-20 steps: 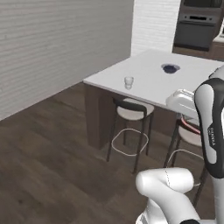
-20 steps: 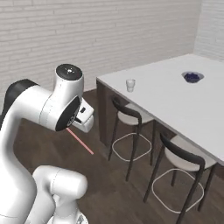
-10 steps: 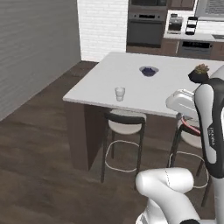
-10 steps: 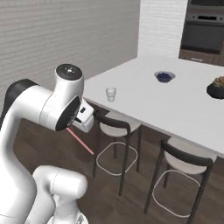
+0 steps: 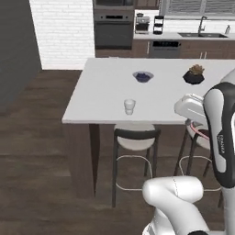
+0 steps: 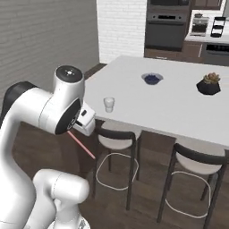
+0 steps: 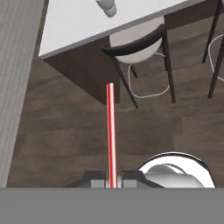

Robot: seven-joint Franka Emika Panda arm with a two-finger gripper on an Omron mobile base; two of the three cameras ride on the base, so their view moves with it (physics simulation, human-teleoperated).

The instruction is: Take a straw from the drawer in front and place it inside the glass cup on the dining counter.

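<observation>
My gripper point(image 7: 113, 180) is shut on the upper end of the thin red-pink straw point(image 7: 111, 131), which points away from the hand toward the corner of the dining counter point(image 7: 74, 24). In the right base view the straw point(image 6: 83, 146) slants down from the hand, left of the white-topped counter point(image 6: 179, 109). The small glass cup point(image 5: 130, 106) stands upright near the counter's point(image 5: 98, 94) front edge, empty. It is also seen in the right base view point(image 6: 108, 104) and at the top of the hand view point(image 7: 107, 6). The drawer is out of view.
A dark-backed stool point(image 5: 135, 137) sits tucked under the counter below the cup, with another point(image 6: 197, 156) to its right. A dark blue bowl point(image 5: 143, 76) and a potted plant point(image 5: 194, 75) sit farther back on the counter. Wall ovens point(image 5: 113, 32) stand behind. Dark wood floor lies open to the left.
The whole picture has shifted as the base moved: the dining counter now faces me squarely and closer, with the cup near the middle. The straw stays held in the shut gripper.
</observation>
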